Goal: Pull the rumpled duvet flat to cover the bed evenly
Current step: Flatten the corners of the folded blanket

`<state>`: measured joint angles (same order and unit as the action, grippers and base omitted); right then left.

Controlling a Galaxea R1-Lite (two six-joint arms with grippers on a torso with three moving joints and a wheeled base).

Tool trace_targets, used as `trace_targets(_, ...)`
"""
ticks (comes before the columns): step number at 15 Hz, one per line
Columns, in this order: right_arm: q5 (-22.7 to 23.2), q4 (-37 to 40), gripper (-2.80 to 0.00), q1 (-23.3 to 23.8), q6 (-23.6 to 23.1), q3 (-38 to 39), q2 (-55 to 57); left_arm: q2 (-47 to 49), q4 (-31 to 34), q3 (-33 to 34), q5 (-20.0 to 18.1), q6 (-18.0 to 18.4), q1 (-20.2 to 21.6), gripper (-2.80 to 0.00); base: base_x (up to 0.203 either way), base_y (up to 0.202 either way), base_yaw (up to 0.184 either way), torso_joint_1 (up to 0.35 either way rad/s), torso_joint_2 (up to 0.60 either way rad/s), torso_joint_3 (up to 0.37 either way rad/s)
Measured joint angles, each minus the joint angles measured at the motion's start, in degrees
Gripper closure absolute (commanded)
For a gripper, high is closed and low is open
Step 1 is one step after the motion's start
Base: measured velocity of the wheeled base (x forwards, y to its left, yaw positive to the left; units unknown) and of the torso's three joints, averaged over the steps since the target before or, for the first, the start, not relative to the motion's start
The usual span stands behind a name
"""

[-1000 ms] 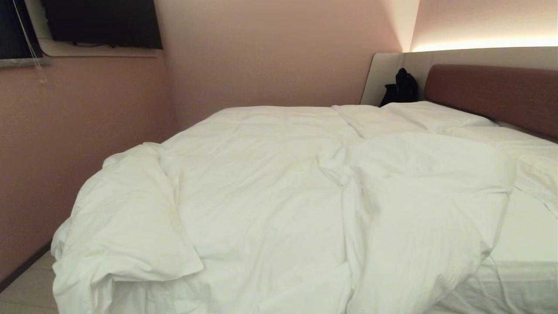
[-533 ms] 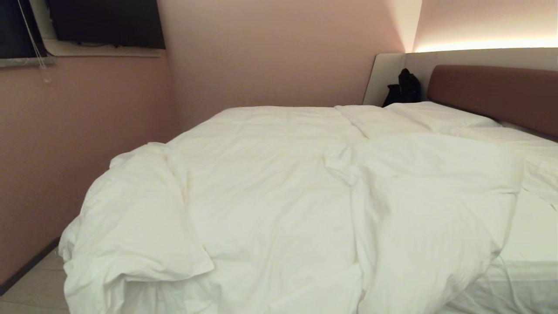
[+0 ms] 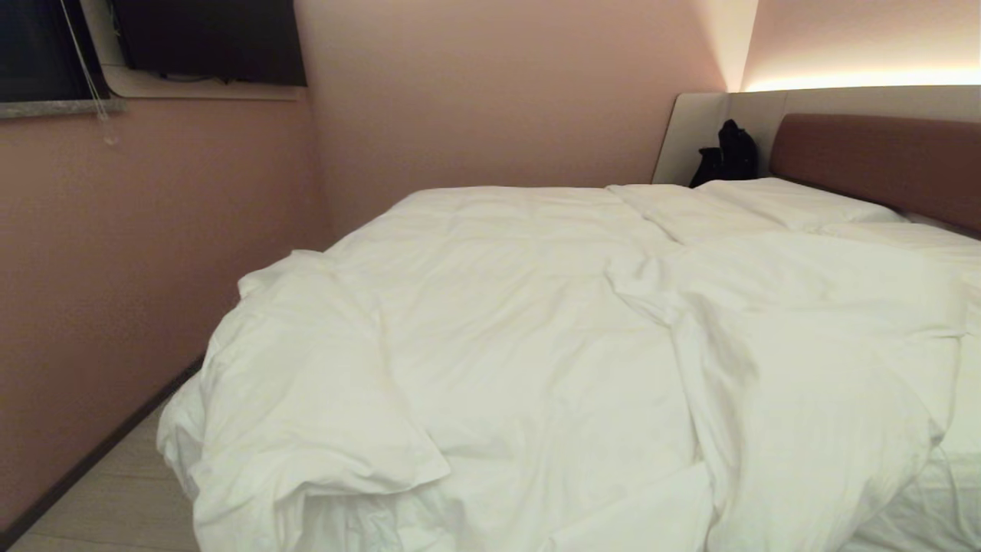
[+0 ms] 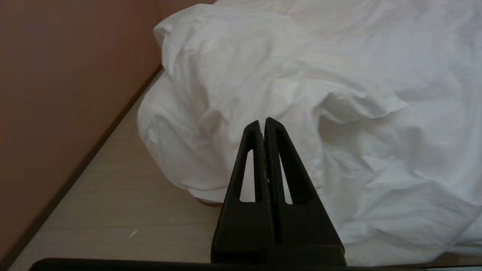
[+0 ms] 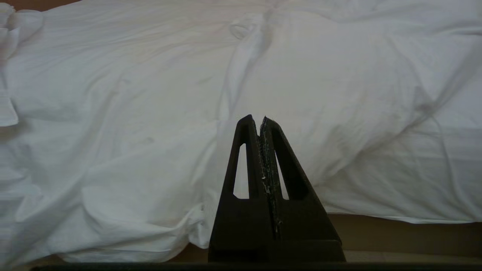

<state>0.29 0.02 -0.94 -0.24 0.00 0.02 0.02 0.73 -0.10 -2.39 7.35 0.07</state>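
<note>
One puffy, creased white duvet (image 3: 536, 345) lies bunched across the bed (image 3: 874, 153).

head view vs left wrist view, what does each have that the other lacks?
Head only: brown headboard, pillows, a black bag in the corner, the dark screen on the wall.
Left wrist only: the left gripper, jaws shut, short of the bedding.
Both: the rumpled duvet bunched at the bed's near left corner, floor, pink wall.
</note>
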Motion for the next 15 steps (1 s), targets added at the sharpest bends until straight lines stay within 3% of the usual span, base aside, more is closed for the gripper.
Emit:
trace_targets(11, 0.0, 0.0, 0.0, 0.0, 0.0, 0.0, 0.0, 0.0, 0.0, 0.1, 0.0, -0.1, 0.0, 0.0, 0.0, 0.195, 0.0, 0.002, 0.0, 0.003)
trace_targets(15, 0.0, 0.0, 0.0, 0.0, 0.0, 0.0, 0.0, 0.0, 0.0, 0.0, 0.0, 0.1, 0.0, 0.0, 0.0, 0.077, -0.001, 0.001, 0.0, 0.002)
